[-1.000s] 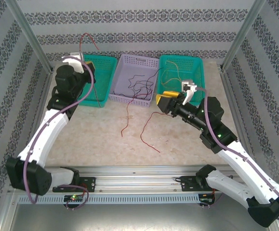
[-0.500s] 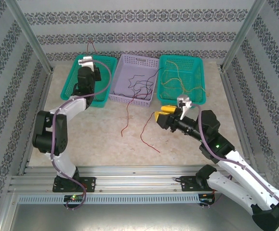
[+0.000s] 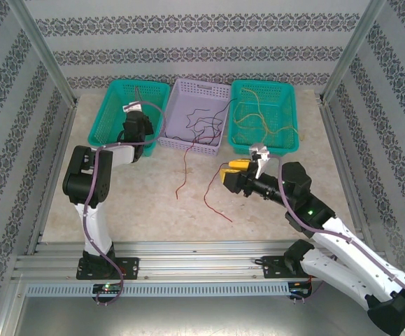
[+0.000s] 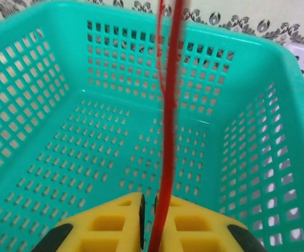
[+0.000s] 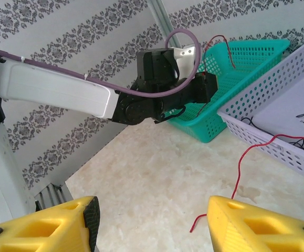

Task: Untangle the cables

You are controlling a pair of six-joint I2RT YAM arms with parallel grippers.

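Marbled tabletop (image 3: 153, 203), patterned walls | left jaws: barely parted around red cable (image 4: 167, 105) over teal basket (image 4: 257, 68) at 11 o'clock, grip unclear | right jaws: wide, empty | cables (image 3: 202, 127): tangle at 12 o'clock | tip: release low, inside basket
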